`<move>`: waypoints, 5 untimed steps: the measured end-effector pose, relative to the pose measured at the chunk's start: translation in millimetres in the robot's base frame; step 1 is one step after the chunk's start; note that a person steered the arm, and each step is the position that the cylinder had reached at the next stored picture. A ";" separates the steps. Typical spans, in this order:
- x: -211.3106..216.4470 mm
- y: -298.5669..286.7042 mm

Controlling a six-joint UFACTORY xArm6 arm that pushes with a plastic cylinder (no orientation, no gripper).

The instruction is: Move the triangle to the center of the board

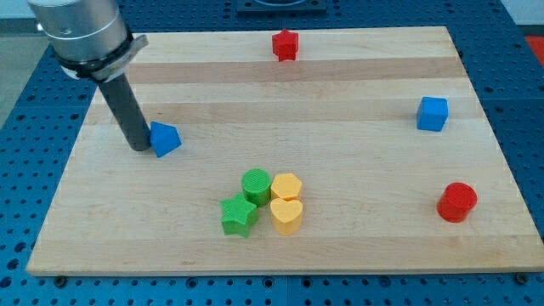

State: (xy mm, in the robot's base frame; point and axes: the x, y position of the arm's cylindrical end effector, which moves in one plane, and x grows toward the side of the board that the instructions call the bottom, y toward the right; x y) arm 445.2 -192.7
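Observation:
The blue triangle lies on the wooden board at the view's left. My tip rests on the board right against the triangle's left side, touching it or nearly so. The dark rod rises from the tip toward the view's upper left. The triangle sits well left of the board's middle.
A green cylinder, a green star, a yellow hexagon and a yellow heart cluster at the lower middle. A red star is at the top, a blue cube at the right, a red cylinder at the lower right.

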 end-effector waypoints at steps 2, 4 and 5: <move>-1.2 57.6; -1.4 120.0; -11.5 143.6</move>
